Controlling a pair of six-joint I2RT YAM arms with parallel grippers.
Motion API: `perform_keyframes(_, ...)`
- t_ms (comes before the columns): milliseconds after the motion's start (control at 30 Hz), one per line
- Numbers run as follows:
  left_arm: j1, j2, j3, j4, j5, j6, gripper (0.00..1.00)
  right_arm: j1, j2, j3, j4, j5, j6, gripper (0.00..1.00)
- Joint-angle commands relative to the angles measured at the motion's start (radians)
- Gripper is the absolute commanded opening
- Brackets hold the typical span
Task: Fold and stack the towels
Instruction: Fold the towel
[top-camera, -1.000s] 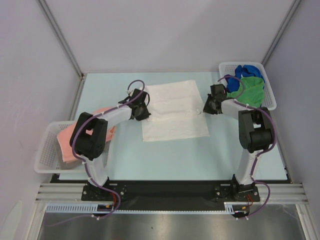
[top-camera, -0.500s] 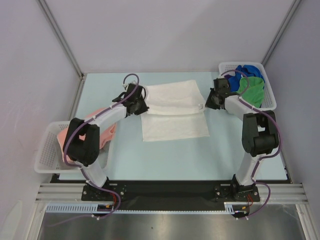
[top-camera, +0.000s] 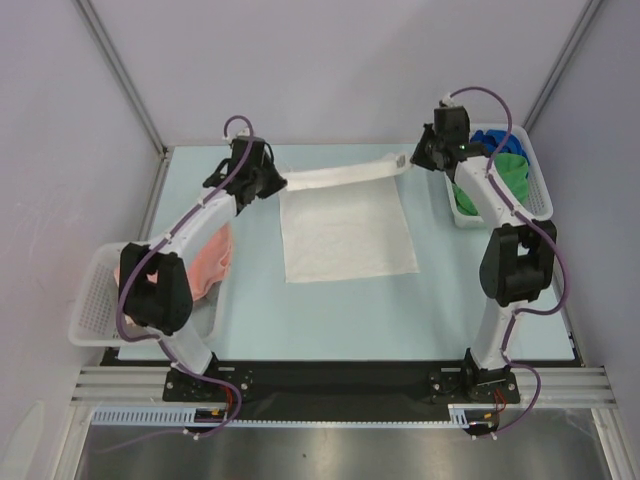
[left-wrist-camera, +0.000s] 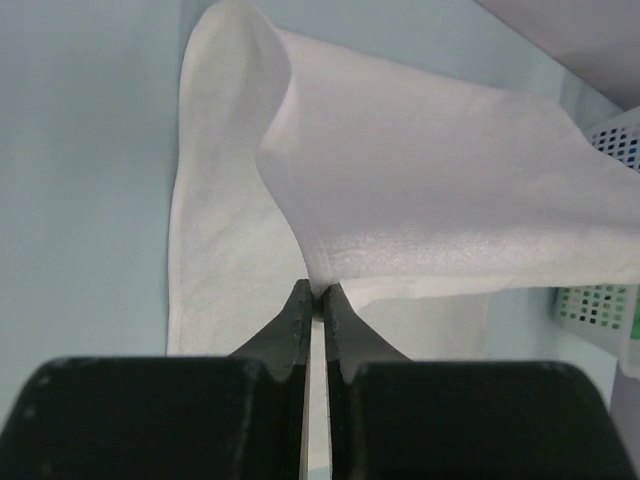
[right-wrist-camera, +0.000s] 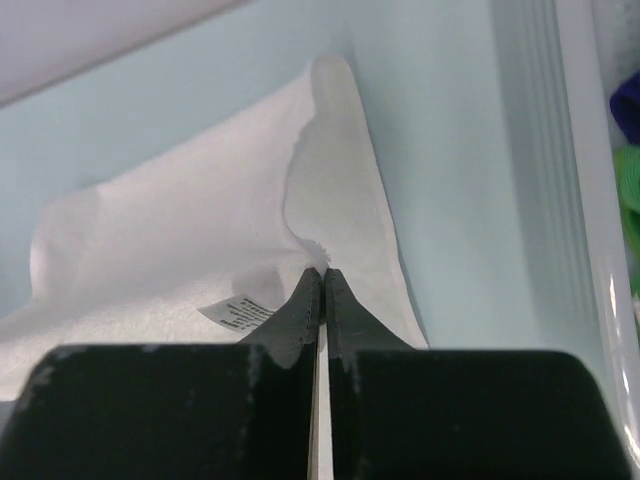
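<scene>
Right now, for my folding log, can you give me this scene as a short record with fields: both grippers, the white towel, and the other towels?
left gripper: shut on the white towel, at its left end
right gripper: shut on the white towel, at the corner by the tag
white towel: far edge lifted and stretched between the grippers, the rest flat on the table
pink towel: in the left basket, spilling over its rim
green towel, blue towel: in the right basket
fold: not yet made
</scene>
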Motion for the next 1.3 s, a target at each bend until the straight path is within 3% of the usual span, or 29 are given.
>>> perform_keyframes(0,0.033,0.037,0.128,-0.004,0.028,0.009,0.0,-0.003,0.071,0.149,-0.074,0.003,-0.017,0.0)
perform_keyframes(200,0.065,0.071,0.228,-0.017,0.033,0.033,0.0,-0.008,0.14,0.323,-0.131,0.003,-0.021,0.0)
perform_keyframes(333,0.082,0.091,0.272,-0.042,0.05,0.048,0.0,-0.007,0.112,0.306,-0.131,0.003,-0.023,0.0)
perform_keyframes(467,0.082,0.066,0.243,-0.062,0.051,0.052,0.0,-0.005,0.046,0.196,-0.1,-0.023,-0.021,0.0)
perform_keyframes(1067,0.037,-0.104,-0.232,0.07,0.134,0.029,0.0,0.016,-0.188,-0.336,0.044,-0.039,0.005,0.0)
perform_keyframes(1267,0.02,-0.109,-0.284,0.088,0.132,0.029,0.0,0.015,-0.218,-0.391,0.063,-0.035,0.003,0.0)
